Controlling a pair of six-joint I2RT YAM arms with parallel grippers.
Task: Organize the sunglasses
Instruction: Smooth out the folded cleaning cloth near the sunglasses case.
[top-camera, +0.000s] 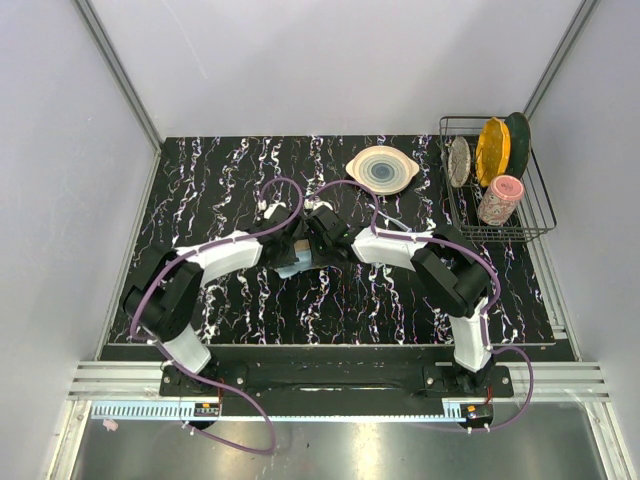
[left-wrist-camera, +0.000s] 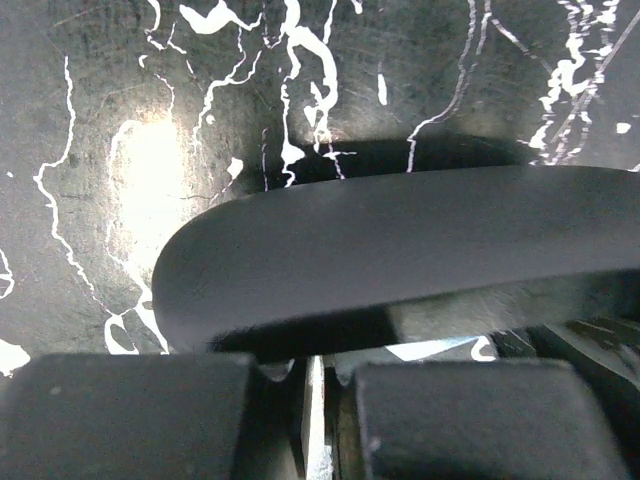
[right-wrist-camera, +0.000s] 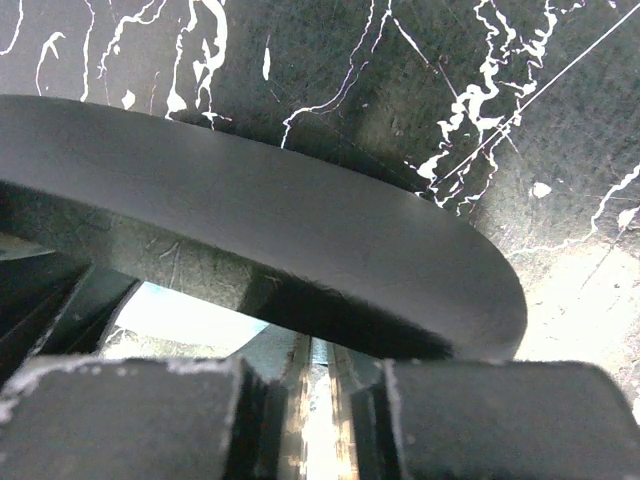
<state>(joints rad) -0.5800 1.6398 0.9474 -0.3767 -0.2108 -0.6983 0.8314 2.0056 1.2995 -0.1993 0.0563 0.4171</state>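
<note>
Both arms meet at the middle of the table over the black case, whose tan lining (top-camera: 298, 248) shows between them. My left gripper (top-camera: 285, 246) and right gripper (top-camera: 318, 240) face each other there. In the left wrist view the case lid (left-wrist-camera: 400, 250) arches just past my left gripper (left-wrist-camera: 318, 400), whose jaws pinch a thin whitish strip that looks like the light blue cloth. My right gripper (right-wrist-camera: 325, 400) is shut on a thin strip, seemingly the light blue cloth, under the lid (right-wrist-camera: 300, 230). The sunglasses are hidden.
A light blue cloth (top-camera: 290, 268) lies in the case, also seen as the cloth (right-wrist-camera: 185, 318). A round plate (top-camera: 381, 168) sits at the back. A wire dish rack (top-camera: 545, 215) with dishes and a pink cup (top-camera: 500, 199) stands at the back right.
</note>
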